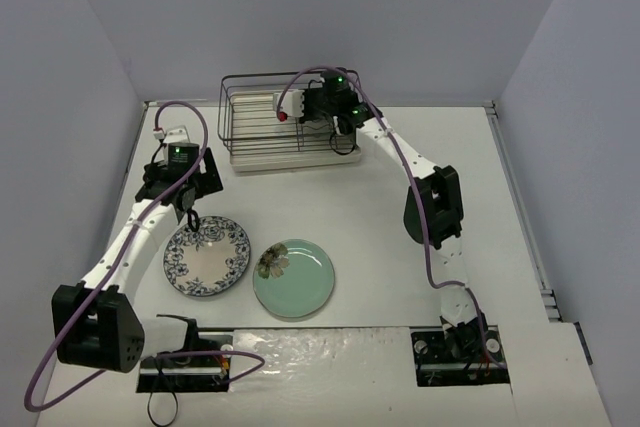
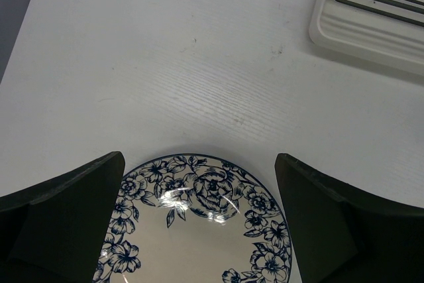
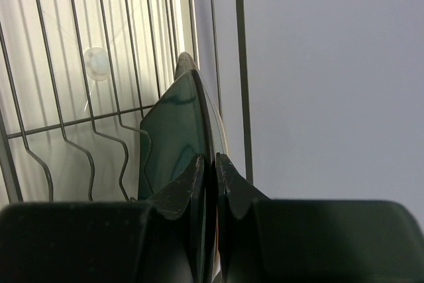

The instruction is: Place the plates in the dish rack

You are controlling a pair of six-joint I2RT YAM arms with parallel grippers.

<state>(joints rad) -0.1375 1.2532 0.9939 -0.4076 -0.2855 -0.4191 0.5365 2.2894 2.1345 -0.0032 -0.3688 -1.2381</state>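
Note:
The white plate with a blue floral rim (image 1: 208, 257) lies flat at the left, and the mint-green plate with a flower (image 1: 294, 278) lies beside it on its right. My left gripper (image 1: 190, 209) hovers open over the floral plate's far rim; in the left wrist view the plate (image 2: 199, 230) lies between the spread fingers (image 2: 66, 217). My right gripper (image 1: 335, 117) is inside the black wire dish rack (image 1: 262, 142). In the right wrist view it (image 3: 211, 164) is shut on the edge of the dark teal plate (image 3: 169, 137), which stands upright among the wires. A pale rim (image 3: 187, 59) shows just behind it. The grey plate is not identifiable.
The rack's cream tray corner (image 2: 371, 31) shows at the far right of the left wrist view. The rack stands at the back of the white table (image 1: 380, 237), against the grey wall. The right arm's elbow (image 1: 433, 207) rises to the right of the plates.

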